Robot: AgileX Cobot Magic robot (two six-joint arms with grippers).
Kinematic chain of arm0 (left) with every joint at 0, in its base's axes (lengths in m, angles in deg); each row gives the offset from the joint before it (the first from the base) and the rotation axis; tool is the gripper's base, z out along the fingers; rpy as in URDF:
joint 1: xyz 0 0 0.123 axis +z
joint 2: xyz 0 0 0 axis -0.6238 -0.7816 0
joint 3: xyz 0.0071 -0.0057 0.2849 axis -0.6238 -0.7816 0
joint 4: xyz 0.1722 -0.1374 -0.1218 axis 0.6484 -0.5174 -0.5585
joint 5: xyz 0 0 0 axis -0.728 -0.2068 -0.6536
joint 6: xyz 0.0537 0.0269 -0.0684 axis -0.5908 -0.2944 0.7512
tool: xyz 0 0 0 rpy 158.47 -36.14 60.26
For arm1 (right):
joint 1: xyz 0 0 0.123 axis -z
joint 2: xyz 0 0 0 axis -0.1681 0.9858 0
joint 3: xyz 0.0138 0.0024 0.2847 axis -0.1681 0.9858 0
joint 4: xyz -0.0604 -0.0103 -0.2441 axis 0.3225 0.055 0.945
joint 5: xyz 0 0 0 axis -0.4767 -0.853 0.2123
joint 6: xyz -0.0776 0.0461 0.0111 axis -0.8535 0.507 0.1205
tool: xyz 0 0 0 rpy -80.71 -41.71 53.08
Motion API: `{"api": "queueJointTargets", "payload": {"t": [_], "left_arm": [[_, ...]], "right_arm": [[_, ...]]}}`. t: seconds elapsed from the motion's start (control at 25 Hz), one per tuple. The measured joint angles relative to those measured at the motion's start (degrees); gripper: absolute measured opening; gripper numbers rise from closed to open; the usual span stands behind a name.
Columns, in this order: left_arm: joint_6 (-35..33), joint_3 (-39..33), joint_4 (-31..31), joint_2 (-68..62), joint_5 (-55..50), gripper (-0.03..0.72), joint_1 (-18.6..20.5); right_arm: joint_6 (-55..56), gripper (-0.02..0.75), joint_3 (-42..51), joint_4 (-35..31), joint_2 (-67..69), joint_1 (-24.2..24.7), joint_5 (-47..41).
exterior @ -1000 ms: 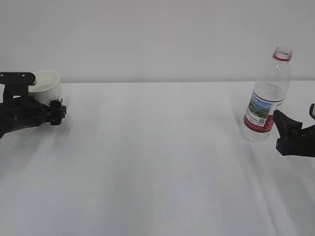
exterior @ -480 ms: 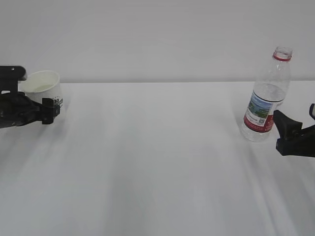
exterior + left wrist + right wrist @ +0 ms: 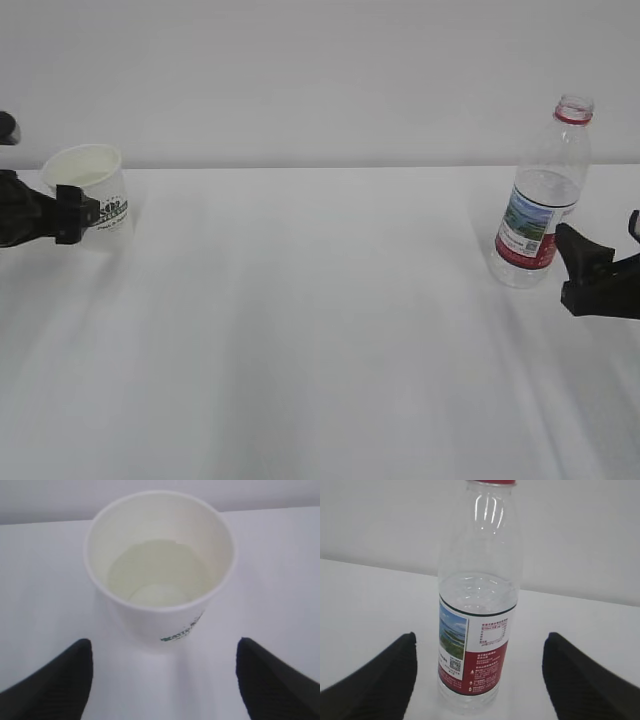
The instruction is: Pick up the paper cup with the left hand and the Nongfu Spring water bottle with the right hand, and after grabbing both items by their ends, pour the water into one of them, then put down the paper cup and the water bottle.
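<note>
Evidently nearly everything is finished, and only the arms' retreat is looking outstanding. Starting with the broadest thing, the white table [image 3: 320,330] is carrying both task items, each standing upright and well apart, one near each end of the exterior view.

Next in size, the Nongfu Spring water bottle [image 3: 540,200] is standing on the right side with no cap on its red-ringed neck. In the right wrist view the water [image 3: 479,592] is reaching only to about the top edge of the label, so the bottle is reading as partly emptied, which suits a pour already made. The right hand [image 3: 597,272] is hovering just to the right of the bottle, level with its label; its jaws are standing spread, with clear table showing between each finger and the bottle wall, so nothing is being gripped.

Smaller again, the paper cup [image 3: 90,188] is resting on the far left with its printed logo facing the camera. The left hand [image 3: 62,214] is hovering beside it, and the left wrist view is showing its two black fingertips [image 3: 60,677] wide apart and short of the cup, touching nothing.

Smallest of all, clear liquid is filling the cup's cream inside to about half or more, so I am judging the pour and both set-downs as done.
</note>
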State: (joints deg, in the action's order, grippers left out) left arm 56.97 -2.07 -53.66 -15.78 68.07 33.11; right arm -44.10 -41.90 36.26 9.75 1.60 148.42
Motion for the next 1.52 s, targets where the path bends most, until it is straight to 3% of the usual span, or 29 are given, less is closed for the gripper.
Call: {"api": "queueJointTargets", "payload": {"t": [0.32, 0.72, 1.52], "left_arm": [[-0.1, -4.9, 1.7, 10.6, -0.2, 0.638, 0.0], [-0.1, -5.9, 3.7, 24.3, -1.9, 0.617, 0.0], [-0.1, -5.9, 6.4, 52.2, -24.2, 0.592, 0.0]], "right_arm": [[0.0, 0.589, 0.0, -0.1, -5.4, 0.0, -0.6], [0.0, 0.589, 0.4, -2.0, -18.4, 0.0, -9.9], [-0.1, 0.589, 0.9, -2.6, -41.6, 0.0, -31.6]]}}
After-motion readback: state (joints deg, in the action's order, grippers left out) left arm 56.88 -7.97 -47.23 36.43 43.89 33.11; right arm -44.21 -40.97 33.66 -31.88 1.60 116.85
